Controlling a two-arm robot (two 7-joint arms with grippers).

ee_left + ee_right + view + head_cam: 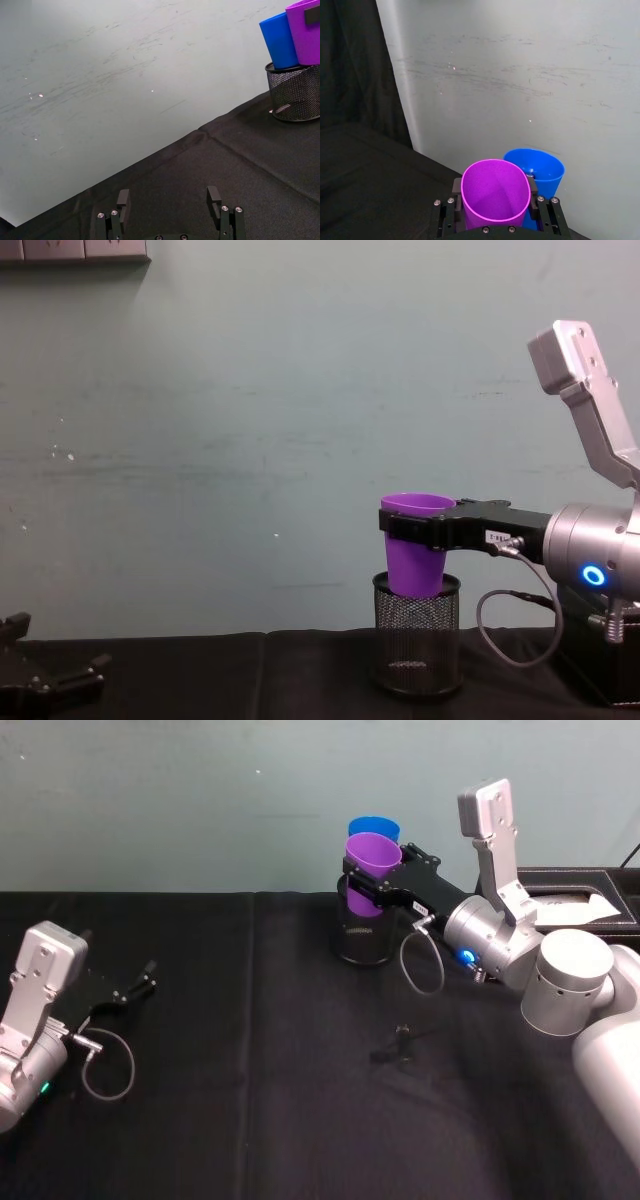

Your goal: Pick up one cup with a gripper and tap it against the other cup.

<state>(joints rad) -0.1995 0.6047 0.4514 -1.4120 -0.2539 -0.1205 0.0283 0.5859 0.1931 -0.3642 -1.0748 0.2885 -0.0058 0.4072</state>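
Right pincer [370, 885] is clamped on the purple cup [373, 853], held just beside the blue cup [374, 826]; left pincer [168, 194] is parked spread on the left

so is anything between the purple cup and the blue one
Yes, a finger of the right claw. The right claw holds the purple cup right beside the blue cup, both dipping into the mesh holder. Whether they touch, I cannot tell. The left claw lies parked and open, far left.

Black-clothed table [250, 1120] with 1 wire-mesh cylinder [362, 942] and 1 black box [622, 920]
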